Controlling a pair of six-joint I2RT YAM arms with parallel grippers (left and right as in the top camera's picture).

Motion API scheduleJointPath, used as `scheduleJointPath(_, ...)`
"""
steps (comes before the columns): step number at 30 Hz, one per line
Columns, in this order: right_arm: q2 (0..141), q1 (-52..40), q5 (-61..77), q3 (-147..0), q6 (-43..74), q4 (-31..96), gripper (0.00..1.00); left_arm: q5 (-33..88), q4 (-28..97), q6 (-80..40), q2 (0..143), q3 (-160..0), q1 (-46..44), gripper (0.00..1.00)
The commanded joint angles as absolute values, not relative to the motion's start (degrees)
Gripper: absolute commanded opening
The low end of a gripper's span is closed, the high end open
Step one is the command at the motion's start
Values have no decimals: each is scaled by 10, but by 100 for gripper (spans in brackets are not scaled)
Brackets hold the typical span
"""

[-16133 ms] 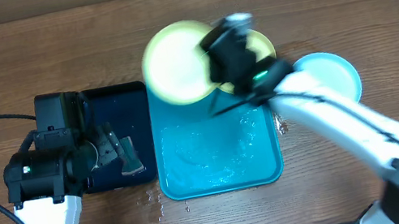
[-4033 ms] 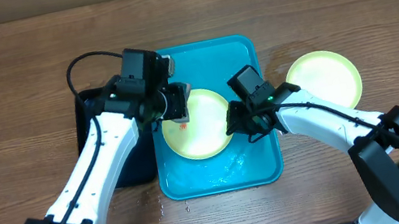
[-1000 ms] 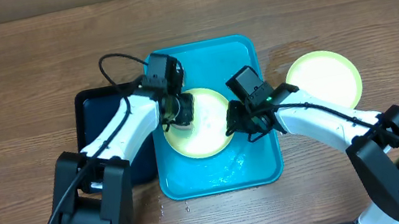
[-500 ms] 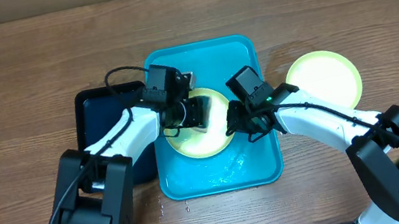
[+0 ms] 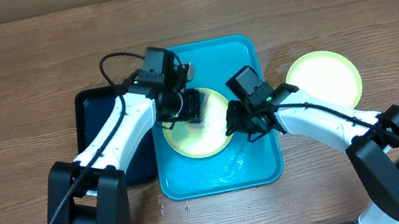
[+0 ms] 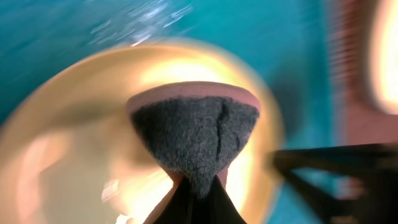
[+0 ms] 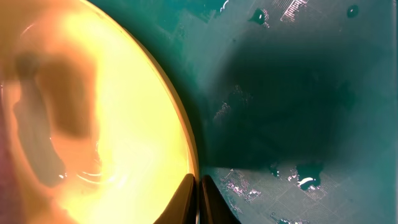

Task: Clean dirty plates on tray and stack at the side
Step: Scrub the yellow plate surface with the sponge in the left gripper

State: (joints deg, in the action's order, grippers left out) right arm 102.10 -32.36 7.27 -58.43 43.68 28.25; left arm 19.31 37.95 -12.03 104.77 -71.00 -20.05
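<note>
A pale yellow-green plate lies on the wet turquoise tray. My left gripper is shut on a grey sponge with a pinkish back, and the sponge is held just above the plate's upper part. My right gripper is shut on that plate's right rim; in the right wrist view the fingers pinch the plate's edge above the tray floor. A second yellow-green plate rests on the table to the right of the tray, with a thin cyan edge showing around it.
A smaller black tray sits against the turquoise tray's left side, under my left arm. Water drops lie on the tray floor and on the wood near the tray's front left corner.
My left gripper has taken the sponge from the black tray and brought it over the plate. The right gripper has lowered the plate into the turquoise tray.
</note>
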Motion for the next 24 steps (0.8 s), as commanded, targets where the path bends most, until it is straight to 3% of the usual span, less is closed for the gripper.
scheduleJointPath(1,1027,-334,76,-581,437,279,4,23,416,-103,1035,-710,-201,4)
scheduleJointPath(16,1027,-348,71,-581,437,277,4,48,303,-181,1038,-589,-201,4)
scheduleJointPath(24,1027,-348,71,-581,437,276,4,322,275,-191,1039,-585,-201,4)
